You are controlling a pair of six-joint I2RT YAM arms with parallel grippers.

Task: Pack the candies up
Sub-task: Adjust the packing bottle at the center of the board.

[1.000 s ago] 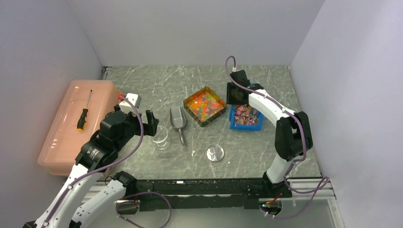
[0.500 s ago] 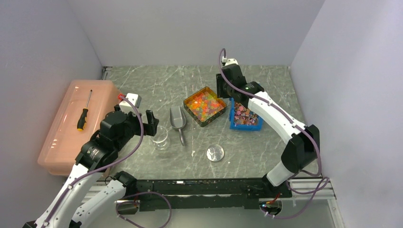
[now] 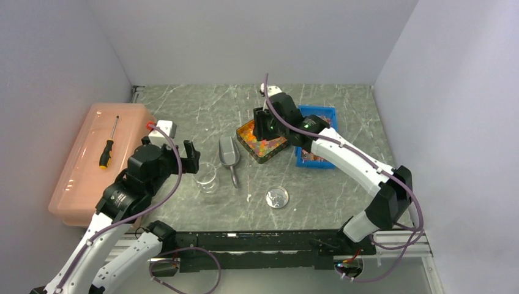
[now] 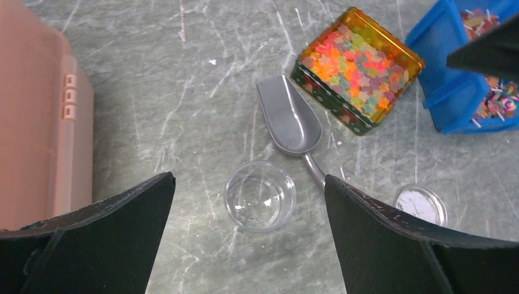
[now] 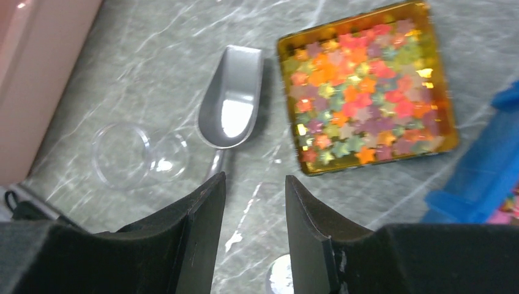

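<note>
One high fixed view, two close wrist views.
The top camera looks down from above the near edge over the whole surface (image 3: 196,104); both wrist cameras face downward from much nearer, sharing the metal scoop (image 4: 289,121), clear cup (image 4: 260,196) and candies (image 4: 360,61).

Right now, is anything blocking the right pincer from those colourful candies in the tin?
Nothing visible does. The candies lie uncovered in the open tin, and the right pincer hangs in the air near it, jaws apart and empty. The metal scoop lies off to the tin's side, not between them.
</note>
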